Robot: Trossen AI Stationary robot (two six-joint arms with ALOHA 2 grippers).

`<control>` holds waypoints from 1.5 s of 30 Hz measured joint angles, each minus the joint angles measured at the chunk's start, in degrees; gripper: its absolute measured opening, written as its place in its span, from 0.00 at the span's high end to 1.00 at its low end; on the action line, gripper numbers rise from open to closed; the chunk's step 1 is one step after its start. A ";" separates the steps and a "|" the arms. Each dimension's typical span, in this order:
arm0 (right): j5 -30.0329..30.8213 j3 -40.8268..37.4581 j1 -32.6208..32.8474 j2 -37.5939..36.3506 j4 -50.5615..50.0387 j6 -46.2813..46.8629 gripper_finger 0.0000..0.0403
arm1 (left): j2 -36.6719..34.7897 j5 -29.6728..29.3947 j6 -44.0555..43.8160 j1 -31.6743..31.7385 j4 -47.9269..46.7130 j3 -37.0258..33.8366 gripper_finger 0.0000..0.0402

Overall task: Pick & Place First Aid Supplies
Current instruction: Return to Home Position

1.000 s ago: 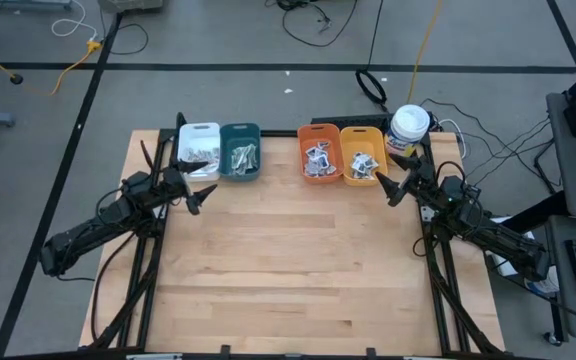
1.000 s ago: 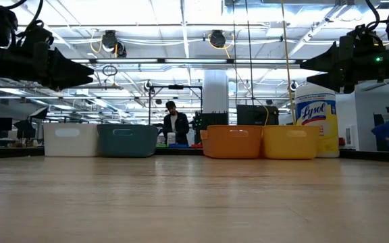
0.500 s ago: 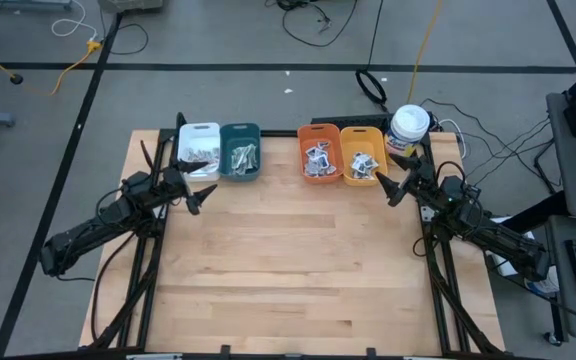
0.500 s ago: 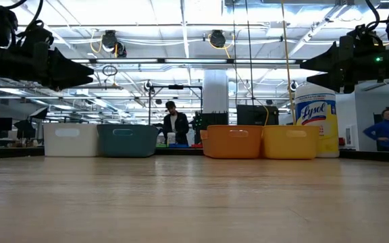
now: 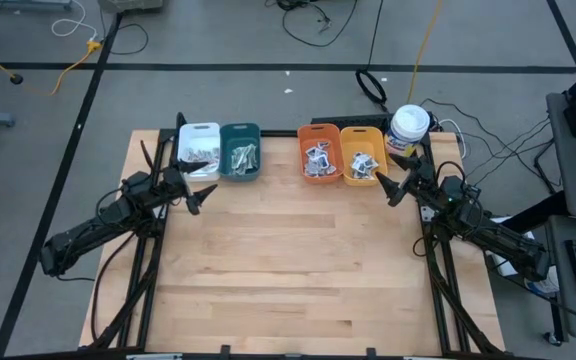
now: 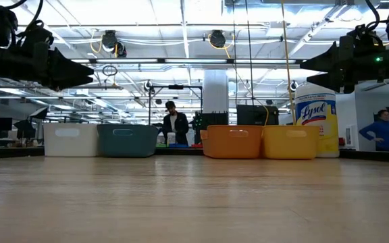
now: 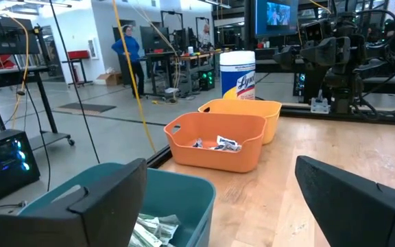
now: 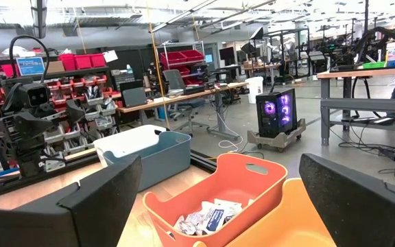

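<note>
Near half of the table (image 5: 288,270): bare wood, I see nothing lying on it.

Mid-table, left edge: left gripper (image 5: 199,198) is raised off the wood and points toward the bin row. Its wrist camera shows me the two fingers spread wide with nothing between them. It sits just in front of the white bin (image 5: 200,128) without touching it.

Mid-table, right edge: right gripper (image 5: 389,190) mirrors it. It is off the surface, its jaws gape wide and it is empty. It sits just short of the near right corner of the yellow bin (image 5: 362,130).

Far edge, four bins in a row. White bin and teal bin (image 5: 240,128) stand side by side and touch. After a gap come the orange bin (image 5: 318,129) and the yellow bin, also touching.

The first aid supplies (image 5: 318,160) are all inside the bins:
- white and teal: pale packets
- orange and yellow: white packets with dark print

I can't read any print from here.

Behind the yellow bin, at the far right corner: white canister (image 5: 409,127) with a yellow label, upright.

Beyond the table, in the low view: one person (image 6: 175,125) stands in the gap between the bin pairs. Another person in blue (image 6: 382,129) is far off to the right.
</note>
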 joint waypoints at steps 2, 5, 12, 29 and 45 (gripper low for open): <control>0.00 -0.01 0.00 0.02 -0.01 0.01 0.03 | 0.00 0.00 0.00 0.00 -0.01 0.00 0.05; 0.00 -0.02 0.00 0.02 0.00 0.01 0.03 | 0.00 0.01 0.00 0.00 -0.01 0.00 0.04; 0.00 -0.02 0.00 0.02 0.00 0.01 0.03 | 0.00 0.01 0.00 -0.01 0.00 0.00 0.06; 0.00 -0.01 0.00 0.01 0.00 0.01 0.03 | 0.00 0.01 0.00 -0.02 -0.01 0.00 0.04; 0.00 -0.01 -0.01 0.01 0.00 0.02 0.03 | 0.02 0.01 0.00 -0.01 0.01 0.00 0.04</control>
